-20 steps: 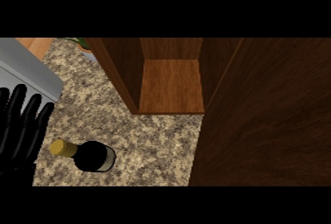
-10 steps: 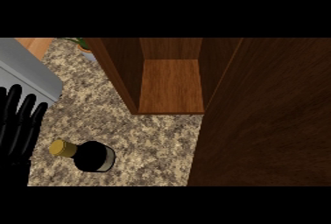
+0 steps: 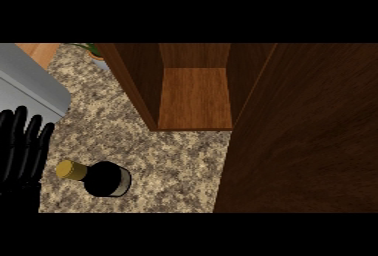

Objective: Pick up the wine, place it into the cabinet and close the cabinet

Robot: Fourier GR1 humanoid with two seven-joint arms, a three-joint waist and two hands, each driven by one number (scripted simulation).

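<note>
Speckled granite desk carries the wine, upright, just right of the left hand, whose fingers are straight and grasp nothing; beyond the wine, the cabinet stands open.

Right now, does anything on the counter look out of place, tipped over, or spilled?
Nothing stands out. The wine bottle stands upright on the counter, no spill around it. The cabinet is open and its shelf is bare. The left hand rests open at the left edge.

Open cabinet mouth unobstructed, door flanking right
</note>
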